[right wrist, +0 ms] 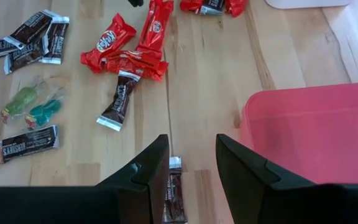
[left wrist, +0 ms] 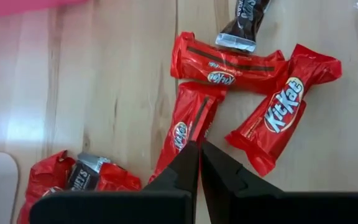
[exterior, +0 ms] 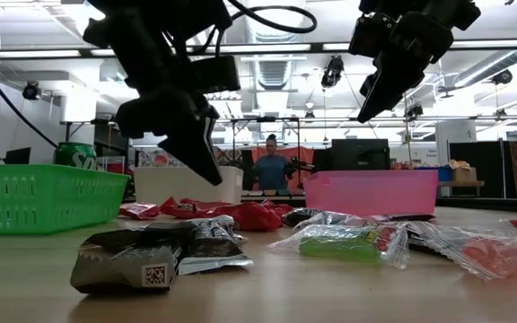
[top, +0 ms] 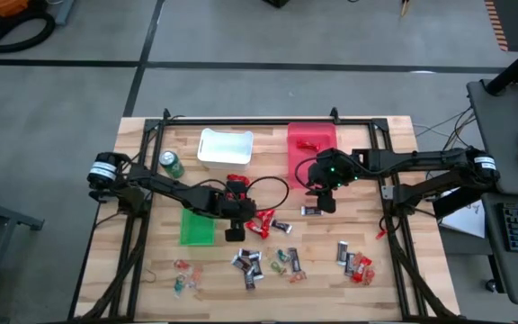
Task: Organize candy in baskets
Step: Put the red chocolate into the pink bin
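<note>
Candy sorting is at pickup: left gripper (left wrist: pixel 199 163), pinched shut and empty, must reopen over a red bar (left wrist: pixel 188 124), while right gripper (right wrist: pixel 191 163) hovers half-open, empty.

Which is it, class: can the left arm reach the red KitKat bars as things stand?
Probably yes: the left gripper, shut and empty, hangs right over the red KitKat bars, and nothing lies between them; it must open first.
</note>
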